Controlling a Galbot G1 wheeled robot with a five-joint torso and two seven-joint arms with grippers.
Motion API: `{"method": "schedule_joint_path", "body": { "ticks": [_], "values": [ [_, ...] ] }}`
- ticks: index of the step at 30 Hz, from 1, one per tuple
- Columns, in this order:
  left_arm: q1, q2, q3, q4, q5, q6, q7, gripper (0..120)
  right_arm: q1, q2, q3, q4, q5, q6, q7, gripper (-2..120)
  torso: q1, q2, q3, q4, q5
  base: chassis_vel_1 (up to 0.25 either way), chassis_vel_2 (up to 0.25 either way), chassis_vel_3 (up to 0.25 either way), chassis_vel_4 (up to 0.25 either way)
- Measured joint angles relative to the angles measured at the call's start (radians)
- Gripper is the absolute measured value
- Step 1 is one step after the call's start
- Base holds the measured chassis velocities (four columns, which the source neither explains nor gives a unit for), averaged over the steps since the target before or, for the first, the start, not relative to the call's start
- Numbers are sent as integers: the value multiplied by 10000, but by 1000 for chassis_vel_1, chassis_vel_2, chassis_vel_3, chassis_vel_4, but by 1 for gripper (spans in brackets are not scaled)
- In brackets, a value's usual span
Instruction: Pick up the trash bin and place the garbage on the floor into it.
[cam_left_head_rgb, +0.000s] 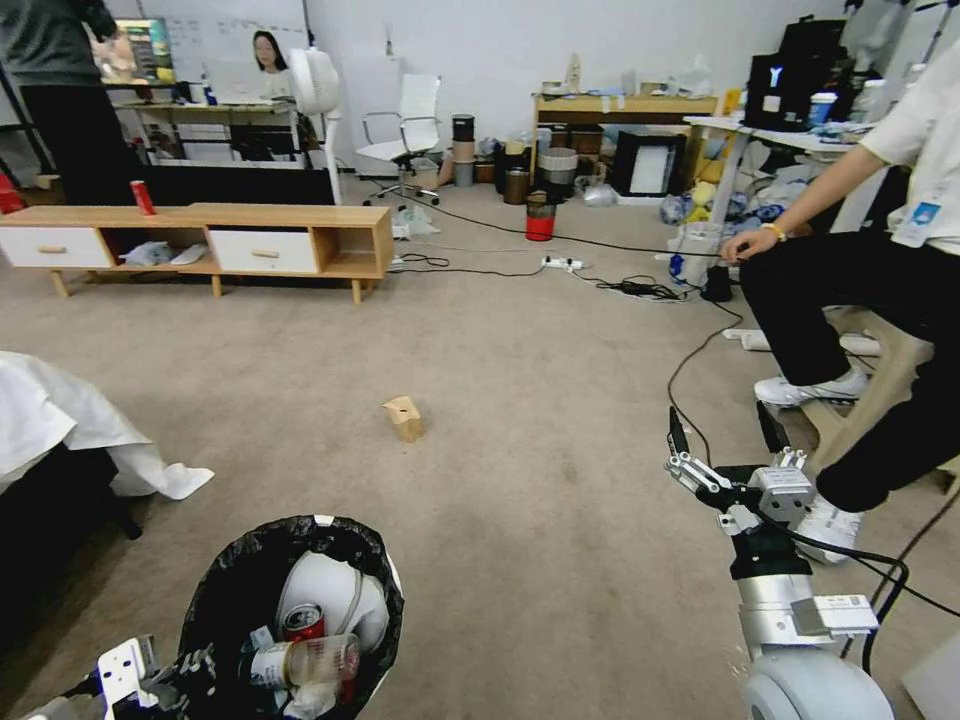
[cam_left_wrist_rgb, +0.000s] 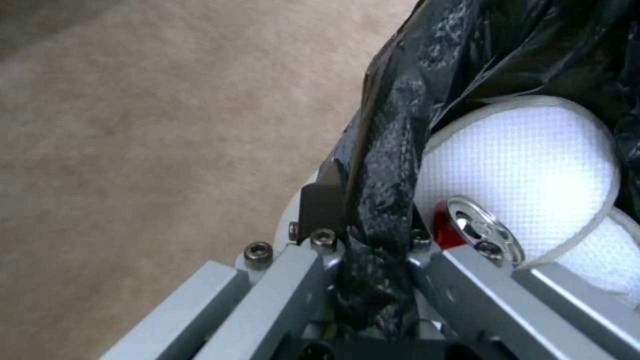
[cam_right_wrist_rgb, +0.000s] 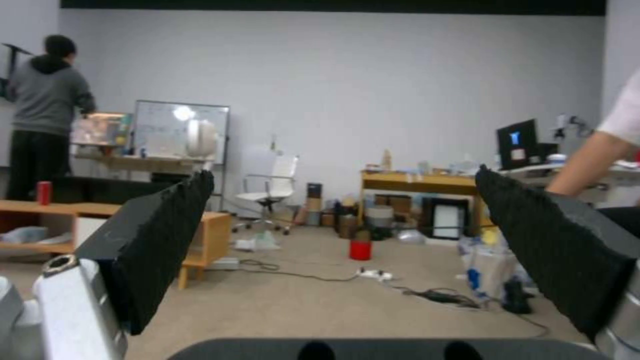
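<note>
The trash bin, white with a black bag, hangs low at my left with my left gripper shut on its near rim. In the left wrist view the left gripper pinches the bagged rim of the trash bin. Inside the bin lie a white lid piece, a red can and a clear bottle. One piece of garbage, a tan cardboard box, lies on the floor ahead. My right gripper is open and empty, to the right of the box.
A seated person's legs and white shoes are close beside my right arm. Black cables and a power strip cross the carpet beyond. A low wooden cabinet carries an upright red can. White cloth drapes at the left.
</note>
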Motion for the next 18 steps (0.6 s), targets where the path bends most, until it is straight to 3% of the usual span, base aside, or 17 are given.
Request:
{"method": "schedule_joint_path", "body": {
  "ticks": [18],
  "values": [
    [19,-3,-33,-34,-79,29,-193,2,4,-134,87,-75,-17,110,-107,100,-1,0,0,-4,0,38,40,40,39]
  ]
}}
